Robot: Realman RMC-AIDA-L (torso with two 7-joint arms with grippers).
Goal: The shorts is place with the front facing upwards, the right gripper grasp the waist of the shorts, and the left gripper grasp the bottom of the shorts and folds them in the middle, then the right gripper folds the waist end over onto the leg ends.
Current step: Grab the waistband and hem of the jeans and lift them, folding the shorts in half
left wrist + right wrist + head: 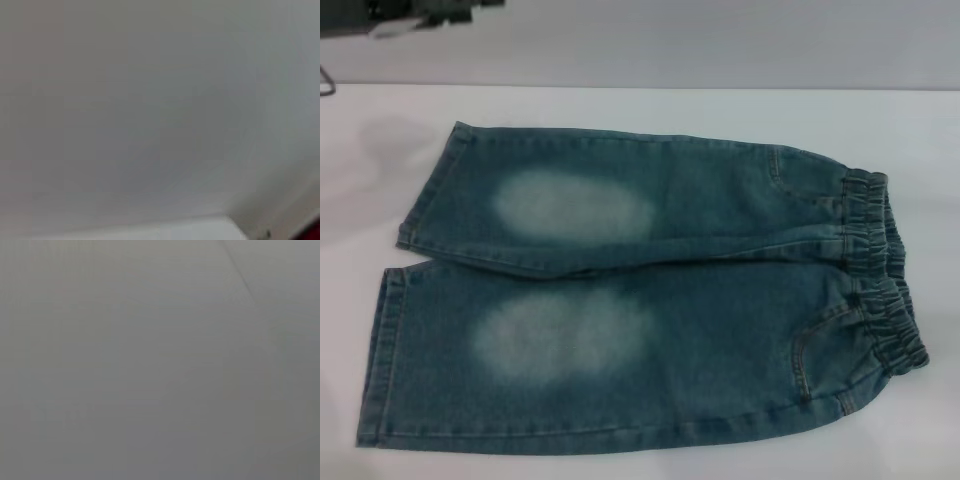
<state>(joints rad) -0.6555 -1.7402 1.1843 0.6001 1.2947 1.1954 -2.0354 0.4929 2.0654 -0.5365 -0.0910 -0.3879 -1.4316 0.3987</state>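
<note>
The blue-green denim shorts (pixel 650 300) lie flat and unfolded on the white table (pixel 640 110) in the head view, front side up, with a pale faded oval on each leg. Their gathered elastic waist (pixel 885 270) is at the right. The bottom of the shorts, the two hemmed leg ends (pixel 395 330), lies at the left. Part of the left gripper shows at the top left of the head view. Both wrist views hold a plain grey-white surface, the left one also a dark red bit in its bottom-right corner.
The dark object (pixel 420 15) at the top left is part of the left gripper. Another dark bit (pixel 325 80) pokes in at the left edge. White tabletop surrounds the shorts on all sides.
</note>
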